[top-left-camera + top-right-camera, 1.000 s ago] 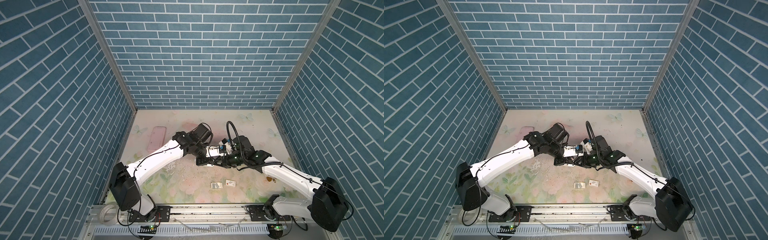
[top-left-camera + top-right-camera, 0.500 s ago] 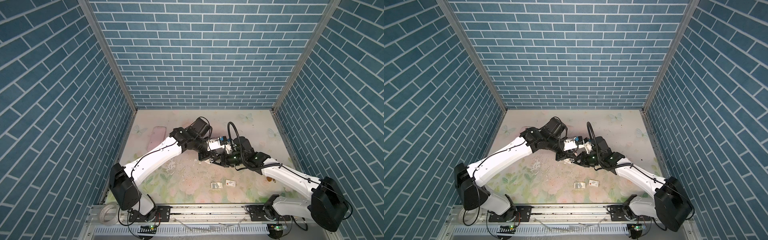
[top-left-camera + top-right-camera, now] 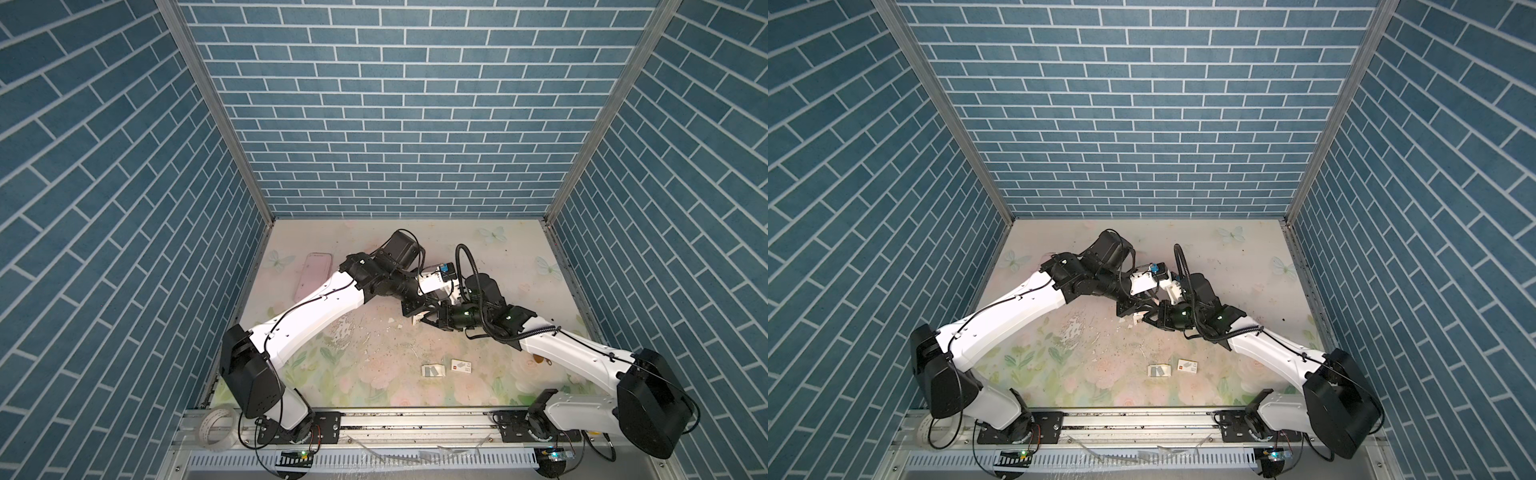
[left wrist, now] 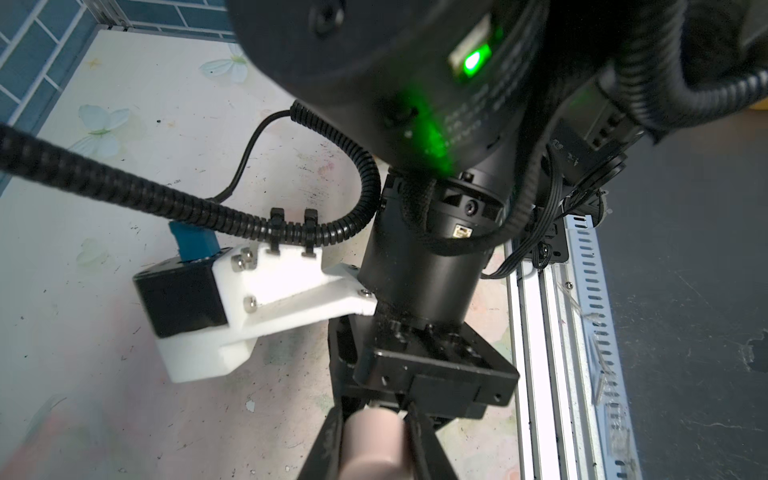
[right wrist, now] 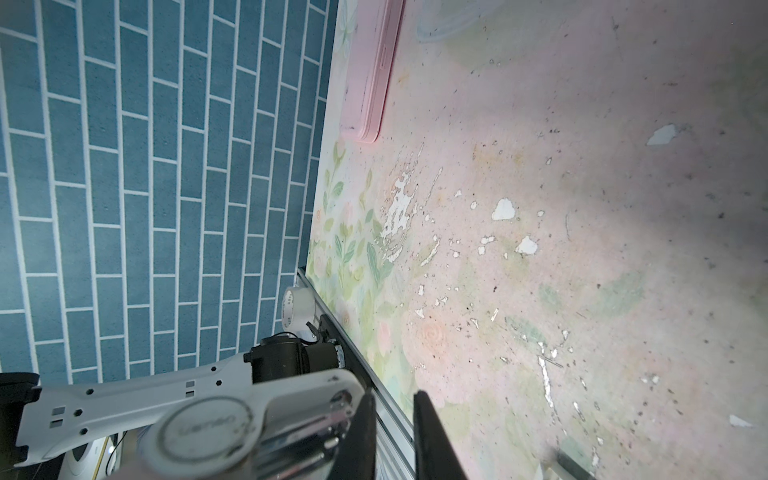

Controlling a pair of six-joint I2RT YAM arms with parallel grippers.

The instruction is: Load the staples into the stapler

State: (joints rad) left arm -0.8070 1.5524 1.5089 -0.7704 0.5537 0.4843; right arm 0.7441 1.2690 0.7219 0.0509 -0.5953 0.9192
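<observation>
Moved: since a second ago we see both wrists edge toward the back wall, stapler (image 5: 208, 428) with them; the staples stay put.
Staples: grey strips in their cream tray (image 3: 432, 370) on the counter (image 3: 357, 374), beside the card sleeve (image 3: 461, 366), well apart from the stapler.
Risk: we reckon a push on that shiny metal could twist the stapler out of its single grip.
Left end effector (image 4: 374, 411): clamped tight on the stapler's pinkish body.
Right end effector (image 5: 392, 399): a narrow slit apart, nothing showing in the gap, one finger just beside the stapler.

On the worktop (image 3: 374, 390), the staples (image 3: 432, 370) lie near the front edge, with the card sleeve (image 3: 461, 366) just to their right. A flat case (image 3: 313, 276) lies back left, beside the wall (image 3: 124, 249). A tape roll (image 3: 205, 424) sits at the front rail's (image 3: 415, 422) left end.
</observation>
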